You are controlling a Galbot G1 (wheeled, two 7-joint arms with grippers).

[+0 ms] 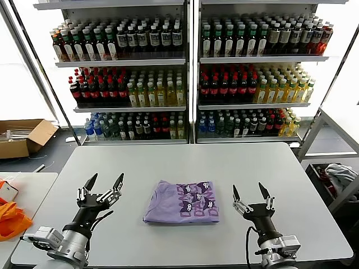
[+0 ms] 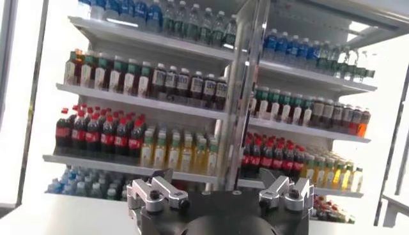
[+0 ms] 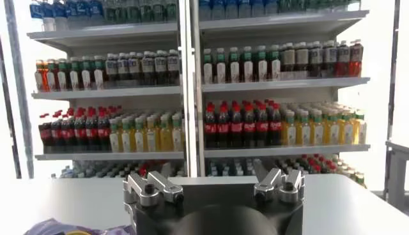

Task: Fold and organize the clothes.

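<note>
The lavender T-shirt lies folded into a flat rectangle near the middle of the grey table, its dark purple and white print facing up on the right half. My left gripper is open and empty, raised to the left of the shirt, fingers pointing up and away. My right gripper is open and empty, raised to the right of the shirt. A corner of the shirt shows in the right wrist view. The left wrist view shows only its own fingers, part of the table top and the shelves.
Shelves of drink bottles stand behind the table. A cardboard box sits on the floor at far left. Orange fabric lies on a side table at left. A grey-white cloth heap sits in a bin at right.
</note>
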